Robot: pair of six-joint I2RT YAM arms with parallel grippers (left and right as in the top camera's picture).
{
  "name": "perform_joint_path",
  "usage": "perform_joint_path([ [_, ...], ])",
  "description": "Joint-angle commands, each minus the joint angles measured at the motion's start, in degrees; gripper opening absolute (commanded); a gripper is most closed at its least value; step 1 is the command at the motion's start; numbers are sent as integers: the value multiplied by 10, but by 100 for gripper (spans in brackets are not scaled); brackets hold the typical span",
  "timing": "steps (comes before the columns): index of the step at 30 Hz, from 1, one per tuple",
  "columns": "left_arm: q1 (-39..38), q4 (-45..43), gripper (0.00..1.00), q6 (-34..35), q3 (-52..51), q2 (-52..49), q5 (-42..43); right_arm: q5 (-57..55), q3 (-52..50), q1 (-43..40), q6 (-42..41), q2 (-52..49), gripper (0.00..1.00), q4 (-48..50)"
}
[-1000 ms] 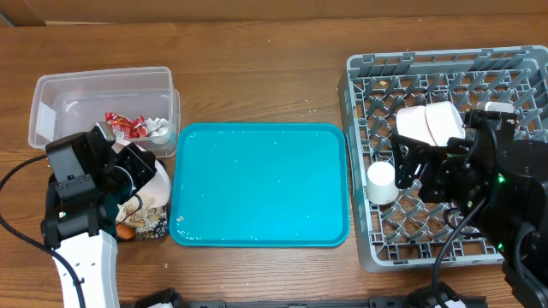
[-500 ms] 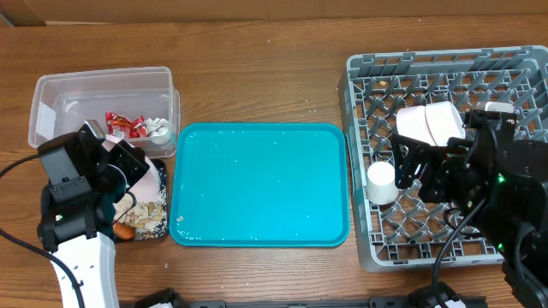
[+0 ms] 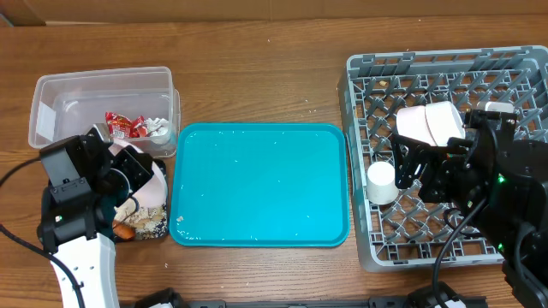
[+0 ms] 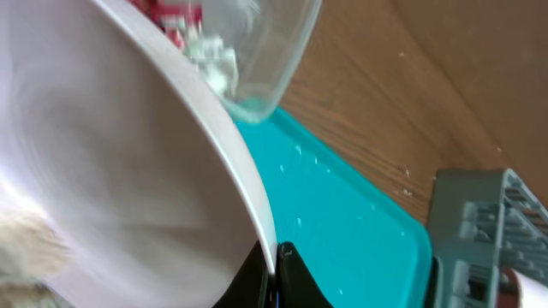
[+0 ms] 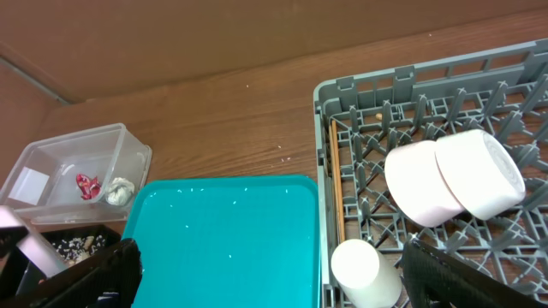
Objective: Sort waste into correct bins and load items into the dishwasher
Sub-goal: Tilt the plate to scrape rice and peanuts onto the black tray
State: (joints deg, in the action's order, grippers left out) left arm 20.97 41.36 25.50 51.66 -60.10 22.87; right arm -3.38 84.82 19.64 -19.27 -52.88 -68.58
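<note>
The round white plate (image 3: 152, 181) stood steeply tilted at the table's left, over the black tray (image 3: 163, 237); its rim was pinched between the closed fingers of the left gripper (image 4: 276, 275), clearest in the left wrist view; beige food scraps (image 3: 151, 221) lay on the black tray below it, with the orange carrot (image 3: 126, 229) beside them at the tray's near-left end. Just behind the plate sat the clear tub (image 3: 50, 103); inside it lay the red snack wrapper (image 3: 123, 125) and, touching it on the right, the crumpled paper ball (image 3: 158, 128). The teal tray (image 3: 257, 184) lay in the middle of the table, between the black tray and the grey dish rack (image 3: 428, 60). In the rack two white bowls (image 5: 424, 184) lay on their sides, one against the other; a white cup (image 5: 364, 269) stood near them; the chopsticks (image 5: 336, 180) lay along the rack's left wall. The right gripper (image 5: 270, 257) hung over the rack with its jaws spread wide, holding nothing.
</note>
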Motion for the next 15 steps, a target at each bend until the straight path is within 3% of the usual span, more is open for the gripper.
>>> perform_joint_path([
  [1, 2, -5, 4, 27, -1, 13, -116, -1, 8, 2, 1, 1, 100, 3],
  [2, 4, 12, 4, 48, 0, 15, -83, -1, 8, 2, 1, 1, 100, 3],
  [4, 2, 28, 4, 10, -1, 17, 8, -1, 8, 2, 1, 1, 100, 3],
  [6, -1, -6, 4, -27, -1, 16, -50, -1, 8, 2, 1, 1, 100, 3],
  [7, -1, -6, 4, -3, 0, 15, -78, -1, 8, 2, 1, 1, 100, 3],
  [8, 2, 9, 4, 30, 2, 16, -53, -1, 8, 2, 1, 1, 100, 3],
  [10, 2, 18, 4, -9, 2, 18, 49, -1, 8, 2, 1, 1, 100, 3],
  [12, 0, -9, 4, -58, 2, 13, 6, -1, 8, 2, 1, 1, 100, 3],
  [13, 0, -3, 4, -28, 2, 14, -5, -1, 8, 2, 1, 1, 100, 3],
  [15, 0, 6, 4, -27, 2, 16, 57, -1, 8, 2, 1, 1, 100, 3],
])
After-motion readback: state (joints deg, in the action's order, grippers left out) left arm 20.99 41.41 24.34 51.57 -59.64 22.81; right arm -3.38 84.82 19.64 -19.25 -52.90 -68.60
